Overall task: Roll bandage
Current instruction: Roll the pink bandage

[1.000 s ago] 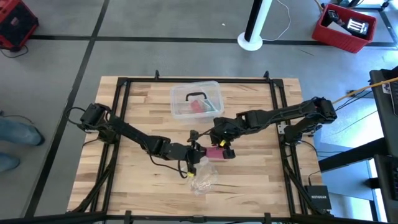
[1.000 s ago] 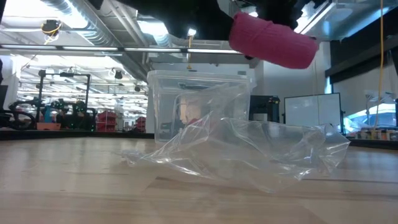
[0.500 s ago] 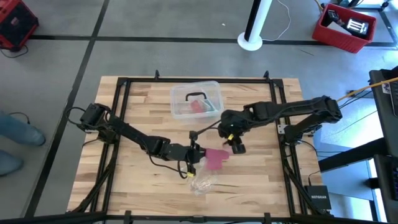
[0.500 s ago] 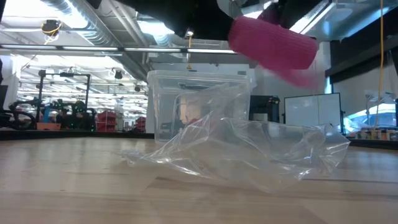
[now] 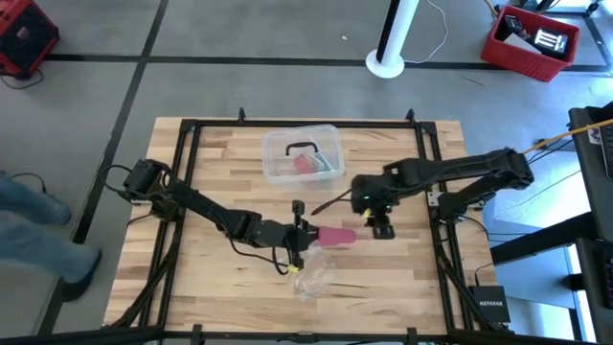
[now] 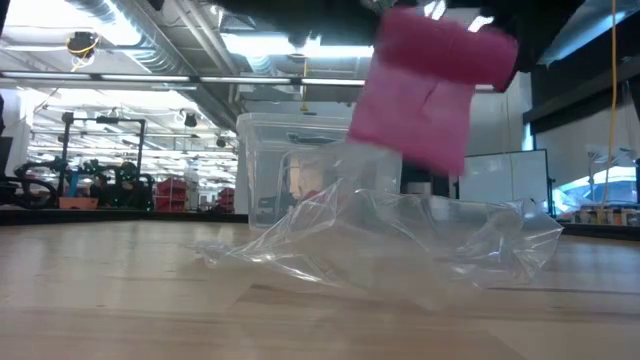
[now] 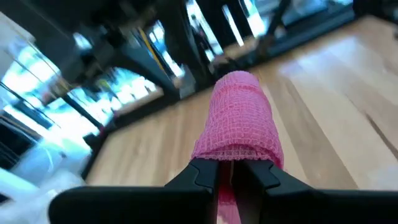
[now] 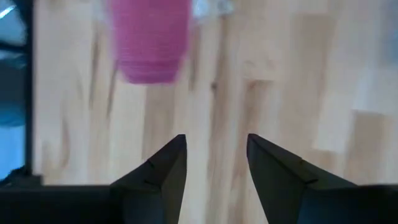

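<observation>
- Table (image 5: 192,287): I see a wooden top in a dark frame, with both of my arms reaching in toward its middle.
- Clear box (image 5: 303,155): it sits toward the far edge of the table, well apart from the work, with pink and green contents showing through.
- Plastic wrapper (image 5: 311,279): it lies crumpled on the table near the front edge, just below the left gripper, and fills the foreground of the low view.
- Bandage (image 5: 333,236): I judge the rolling nearly done. It is a compact pink roll held in the air above the table, near the centre. The low view shows a loose flap (image 6: 410,120) hanging from the roll, so I count the tail end as not yet wound in; securing it is what remains.
- Left gripper (image 5: 305,235): its fingers are closed tight on one end of the roll, and the left wrist view shows the roll standing out past them.
- Right gripper (image 5: 381,230): it stands off to the right of the roll, holding nothing, its fingers parted.
- Change noted: a second ago the right gripper was against the roll; it has since let go and drawn away to the right. The flap was not hanging then; it hangs down now.
</observation>
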